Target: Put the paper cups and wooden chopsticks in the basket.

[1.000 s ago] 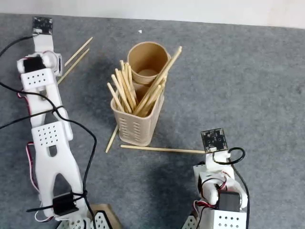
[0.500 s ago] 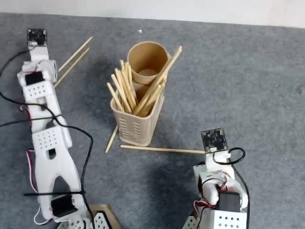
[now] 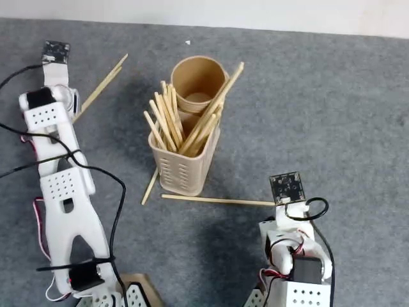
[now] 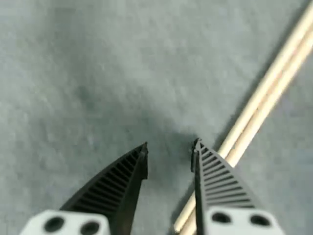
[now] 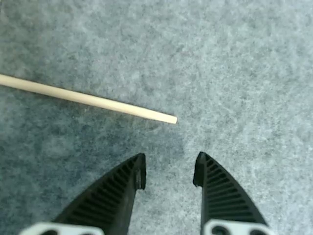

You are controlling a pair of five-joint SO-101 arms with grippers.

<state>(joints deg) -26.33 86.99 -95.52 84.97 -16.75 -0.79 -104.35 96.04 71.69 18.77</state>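
Grey tabletop [image 3: 332,115]: cups [image 3: 198,80] and most chopsticks [image 3: 167,121] already stand in the basket [image 3: 182,173]; we count four loose sticks [image 3: 217,201] left, with both arms' jaws apart and empty.

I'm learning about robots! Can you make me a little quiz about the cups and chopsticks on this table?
1. True or false: the cups stand in the basket.
2. Where is the chopstick near the right jaws? A: in the basket. B: flat on the carpet. C: held between the jaws.
3. How many chopsticks lie beside the left jaws?
Key: 1 true. 2 B. 3 two.
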